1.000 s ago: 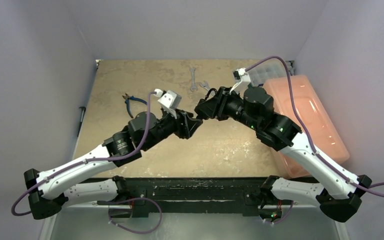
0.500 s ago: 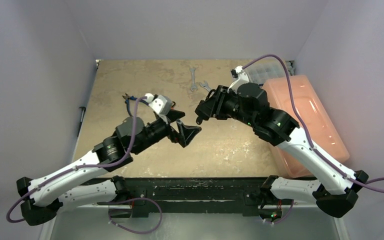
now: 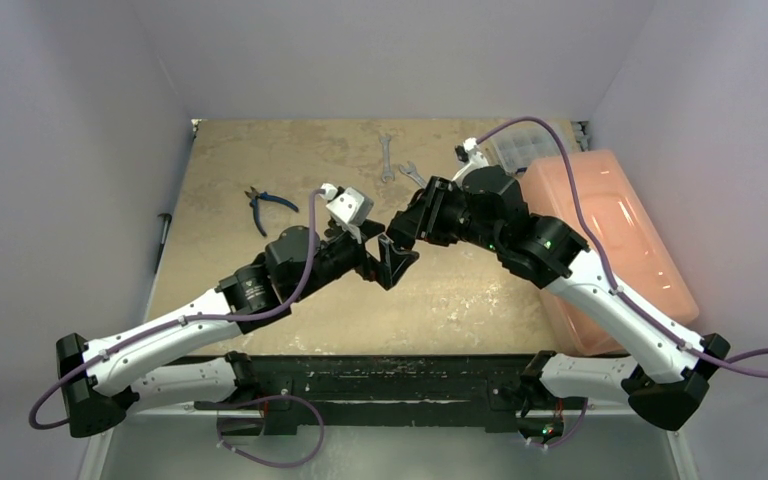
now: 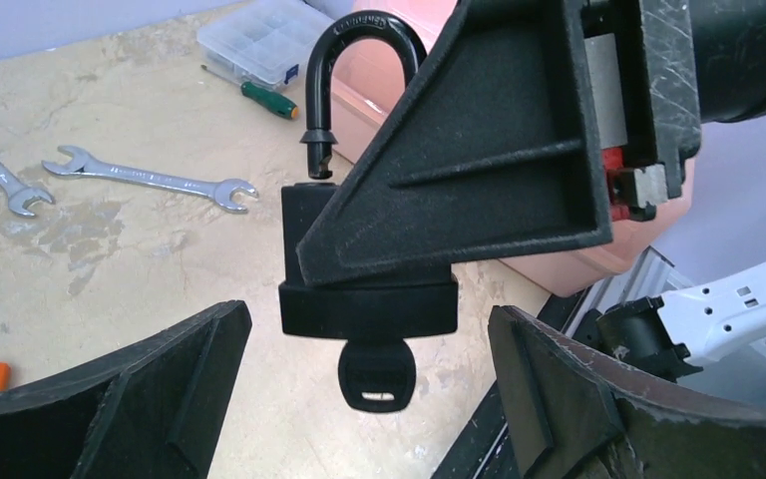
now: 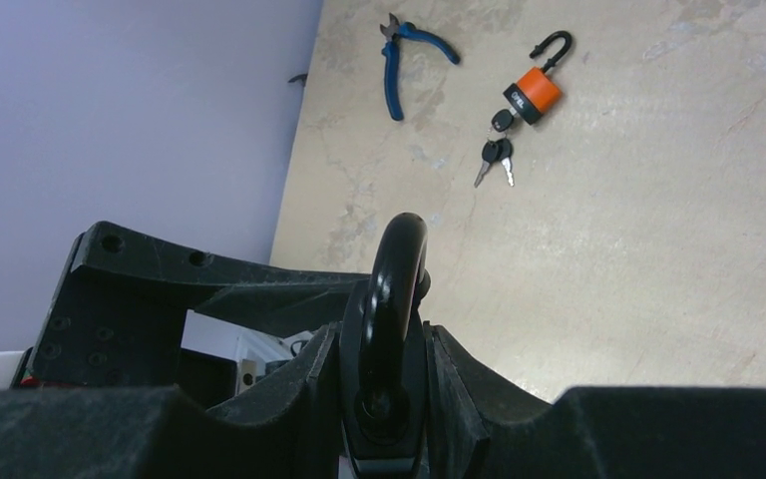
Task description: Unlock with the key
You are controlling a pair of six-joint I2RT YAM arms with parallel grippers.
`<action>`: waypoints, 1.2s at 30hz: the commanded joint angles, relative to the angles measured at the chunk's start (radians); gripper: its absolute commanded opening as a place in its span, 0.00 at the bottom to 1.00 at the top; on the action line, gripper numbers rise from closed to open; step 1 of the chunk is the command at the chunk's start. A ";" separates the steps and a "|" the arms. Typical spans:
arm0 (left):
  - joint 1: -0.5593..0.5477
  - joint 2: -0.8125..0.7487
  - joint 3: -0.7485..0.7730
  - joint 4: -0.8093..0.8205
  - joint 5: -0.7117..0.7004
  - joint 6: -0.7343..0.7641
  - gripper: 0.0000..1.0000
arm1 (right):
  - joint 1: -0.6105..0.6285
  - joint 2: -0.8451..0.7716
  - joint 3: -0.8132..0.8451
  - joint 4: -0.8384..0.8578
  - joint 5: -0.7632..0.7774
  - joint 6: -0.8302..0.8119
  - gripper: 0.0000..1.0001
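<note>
My right gripper (image 5: 384, 399) is shut on a black padlock (image 4: 369, 299) and holds it above the table. Its shackle (image 4: 359, 60) stands sprung open, one end free of the body. A black key (image 4: 377, 374) sits in the lock's underside. My left gripper (image 4: 369, 384) is open, its fingers (image 4: 160, 389) wide on either side of the key, not touching it. In the top view the two grippers meet at mid table, left (image 3: 392, 262) just below right (image 3: 405, 228).
An orange padlock (image 5: 532, 92) with keys (image 5: 496, 155) lies open on the table beside blue pliers (image 5: 404, 55). Two wrenches (image 4: 150, 180), a screwdriver (image 4: 259, 98) and a clear parts box (image 4: 264, 40) lie at the back. A pink bin (image 3: 610, 240) fills the right side.
My left gripper swung away down and left, then came back up to the lock, open around the key. My right arm came down slightly with the padlock.
</note>
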State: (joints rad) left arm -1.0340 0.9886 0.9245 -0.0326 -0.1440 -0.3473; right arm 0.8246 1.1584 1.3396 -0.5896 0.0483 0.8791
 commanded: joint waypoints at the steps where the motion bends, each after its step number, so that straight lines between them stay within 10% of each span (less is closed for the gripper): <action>1: 0.003 0.011 0.018 0.079 -0.031 0.012 0.98 | 0.002 -0.016 0.017 0.086 -0.042 0.032 0.00; 8: 0.002 0.012 0.004 0.107 -0.088 0.013 0.87 | 0.002 -0.011 0.006 0.104 -0.074 0.039 0.00; 17: 0.003 0.020 0.004 0.112 -0.092 0.016 0.00 | 0.001 0.002 -0.005 0.126 -0.117 0.048 0.00; 27: 0.003 -0.052 -0.016 0.056 -0.128 0.010 0.00 | 0.001 -0.011 0.019 0.087 -0.070 0.028 0.91; 36: 0.003 -0.105 -0.038 0.035 -0.141 0.008 0.00 | -0.004 -0.015 0.107 -0.040 0.066 -0.028 0.93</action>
State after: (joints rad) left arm -1.0344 0.9363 0.8742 -0.1001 -0.2691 -0.3470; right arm 0.8238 1.1683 1.3781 -0.5793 0.0277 0.8925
